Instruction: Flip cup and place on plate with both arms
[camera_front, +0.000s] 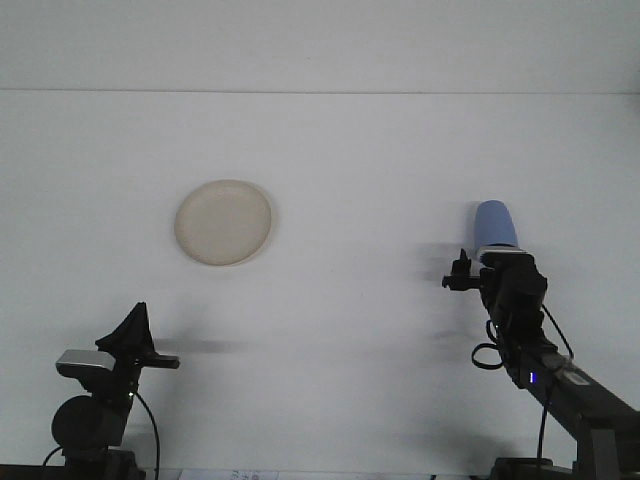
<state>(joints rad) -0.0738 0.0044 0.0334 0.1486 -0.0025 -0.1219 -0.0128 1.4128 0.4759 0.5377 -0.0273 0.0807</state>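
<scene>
A blue cup (495, 220) lies on its side on the white table at the right, its lower end hidden behind my right arm. My right gripper (499, 254) has reached forward to the cup's near end, and its wrist block covers only the right fingertip. A round cream plate (223, 222) lies flat at the left centre with nothing on it. My left gripper (135, 322) rests low at the near left, well short of the plate, its fingers together in one point and holding nothing.
The white table (350, 160) runs back to a pale wall. A cable loops below the right arm's wrist (487, 355). Both arm bases stand at the near edge.
</scene>
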